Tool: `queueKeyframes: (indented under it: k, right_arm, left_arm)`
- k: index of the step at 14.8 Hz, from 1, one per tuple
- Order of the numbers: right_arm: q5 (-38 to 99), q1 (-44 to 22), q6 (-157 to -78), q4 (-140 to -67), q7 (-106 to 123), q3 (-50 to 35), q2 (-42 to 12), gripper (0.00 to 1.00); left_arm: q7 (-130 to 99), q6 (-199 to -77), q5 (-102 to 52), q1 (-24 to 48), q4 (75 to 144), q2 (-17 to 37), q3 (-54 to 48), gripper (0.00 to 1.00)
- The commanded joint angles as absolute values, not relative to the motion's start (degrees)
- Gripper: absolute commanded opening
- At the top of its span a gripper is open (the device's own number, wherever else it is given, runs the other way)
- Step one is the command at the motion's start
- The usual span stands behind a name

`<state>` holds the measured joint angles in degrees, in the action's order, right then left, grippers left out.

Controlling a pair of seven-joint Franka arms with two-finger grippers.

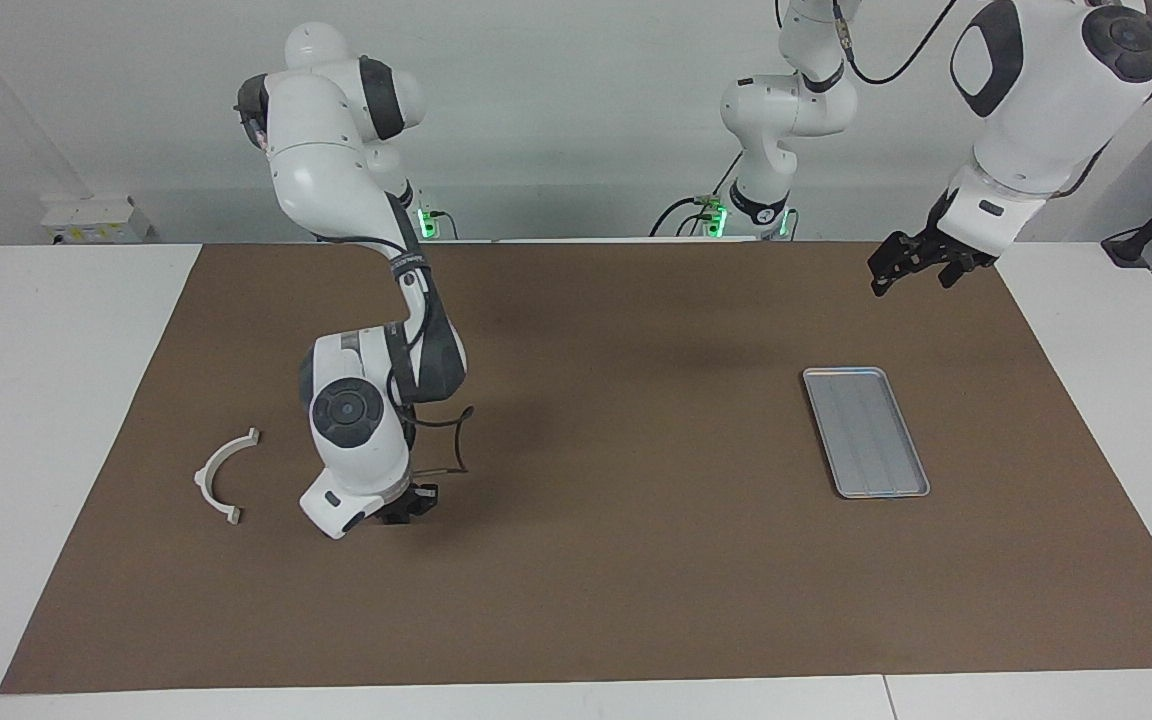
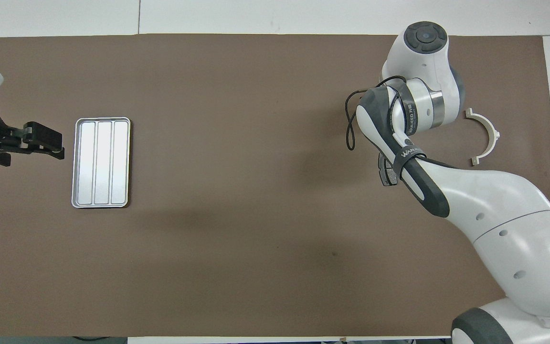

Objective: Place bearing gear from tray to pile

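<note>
The tray (image 1: 866,432) lies empty on the brown mat toward the left arm's end; it also shows in the overhead view (image 2: 101,162). The pile lies toward the right arm's end: the white half-ring bracket (image 1: 226,478) (image 2: 485,136) and one dark brake pad (image 2: 385,173), partly under the right arm. The other pad and the bearing gear are hidden by that arm. My right gripper (image 1: 408,508) hangs low over the mat beside the bracket. My left gripper (image 1: 913,272) (image 2: 46,142) waits open and empty, raised beside the tray.
A black cable loop (image 1: 456,440) hangs off the right wrist. The brown mat (image 1: 636,600) covers most of the white table.
</note>
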<state>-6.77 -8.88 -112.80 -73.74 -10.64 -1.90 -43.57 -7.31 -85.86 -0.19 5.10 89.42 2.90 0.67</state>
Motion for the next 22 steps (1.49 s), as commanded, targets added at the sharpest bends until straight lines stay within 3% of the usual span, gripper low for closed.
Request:
queueKeyframes:
  k: [1, 2, 3, 17, 19, 22]
  right_arm:
    - [-7.3, -7.56, -114.17, -76.55, -10.81, -2.55, -41.75, 0.0]
    - [-7.29, -7.56, -114.17, -76.55, -11.07, -2.55, -41.75, 0.0]
    - [-7.29, -7.65, -114.43, -76.55, -11.42, -2.55, -41.75, 0.99]
    - [-7.47, -6.24, -114.44, -76.11, -9.49, -2.55, -38.86, 1.0]
    - [-7.29, -5.54, -114.08, -78.56, -8.88, -2.55, -34.48, 1.0]
    - [-6.42, -3.69, -114.52, -89.0, -7.13, -2.55, -22.98, 1.0]
  left_arm:
    - [-7.29, -85.61, 0.18, 5.63, 91.14, 1.23, 1.05, 1.0]
    - [-7.29, -85.61, 0.18, 5.63, 91.14, 1.23, 0.97, 1.0]
    - [-7.29, -85.61, 0.18, 5.63, 91.23, 1.23, 1.05, 1.0]
    - [-7.29, -85.61, 0.18, 5.63, 91.23, 1.23, 0.97, 1.0]
    - [-7.29, -85.61, 0.18, 5.63, 91.23, 1.23, 0.97, 1.0]
    - [-7.29, -85.61, 0.18, 5.63, 91.23, 1.23, 1.05, 1.0]
